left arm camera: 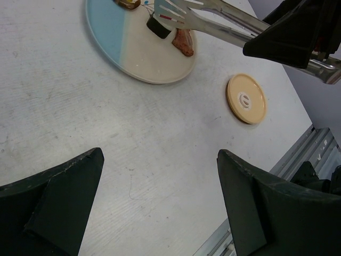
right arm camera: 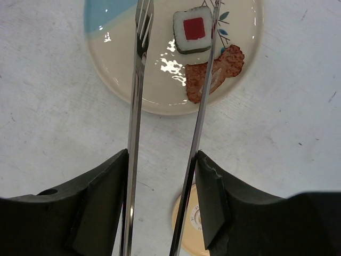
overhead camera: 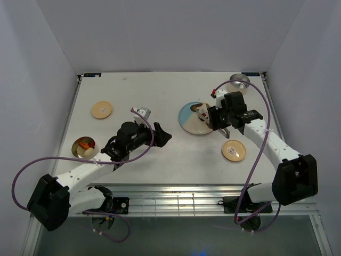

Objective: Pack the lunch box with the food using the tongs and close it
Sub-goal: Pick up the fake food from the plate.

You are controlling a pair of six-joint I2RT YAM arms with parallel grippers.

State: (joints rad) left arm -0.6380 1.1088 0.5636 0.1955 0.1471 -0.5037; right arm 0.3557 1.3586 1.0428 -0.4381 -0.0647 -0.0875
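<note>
- The right pincer [right arm camera: 162, 165] is shut part way on the tongs [right arm camera: 135, 117], with one finger on each long arm. The tong tips stand apart.
- The left pincer [left arm camera: 160, 154] is wide and holds nothing. It hangs over the bare surface [left arm camera: 80, 106] near the middle.
- The plate [right arm camera: 154, 80] sits a bit toward the right edge from the middle of the surface. On it are a roll [right arm camera: 193, 29] and a brown fried piece [right arm camera: 224, 64], just beside each other.
- The tongs reach out from the right pincer over the plate. The roll lies between the two tips, close to one arm. I cannot tell if that arm touches it. The fried piece lies under that same arm.
- The roll looks small, light and soft. A hard squeeze may squash it, so I think a gentle pinch across its dark sides is best.
- The fried piece looks flat and rough, so it should not slip much, but the tips must go low to catch it.
- The tongs are thin, shiny and springy, and may slide in the fingers.
- The lunch box [overhead camera: 76, 143] is at the left edge, well apart from the plate, with orange and pale food inside.
</note>
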